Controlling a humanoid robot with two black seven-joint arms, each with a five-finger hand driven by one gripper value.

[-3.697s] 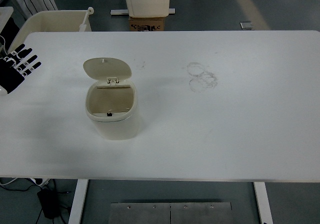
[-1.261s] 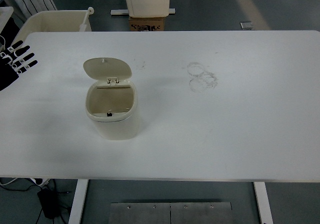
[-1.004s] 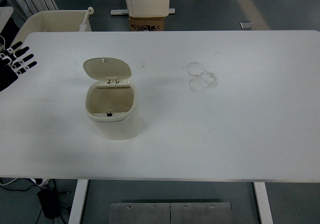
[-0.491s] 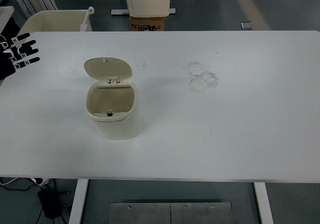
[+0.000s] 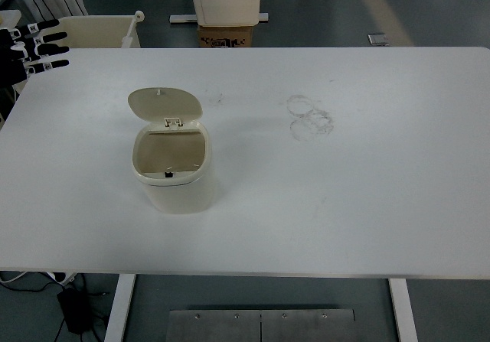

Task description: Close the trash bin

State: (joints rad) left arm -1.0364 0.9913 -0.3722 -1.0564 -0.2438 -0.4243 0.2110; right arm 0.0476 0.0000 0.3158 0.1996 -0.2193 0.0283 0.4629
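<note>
Raised left hand (image 5: 23, 51), fingers (image 5: 47, 50) seemingly spread, empty.

The white table (image 5: 367, 204) is occupied only by the trash bin (image 5: 172, 177), left of centre, its lid (image 5: 164, 103) tilted up at the far side. Bare surface is left all around it. The left hand (image 5: 27, 51), fingers spread, is held at the far left corner, well apart from the bin.
</note>
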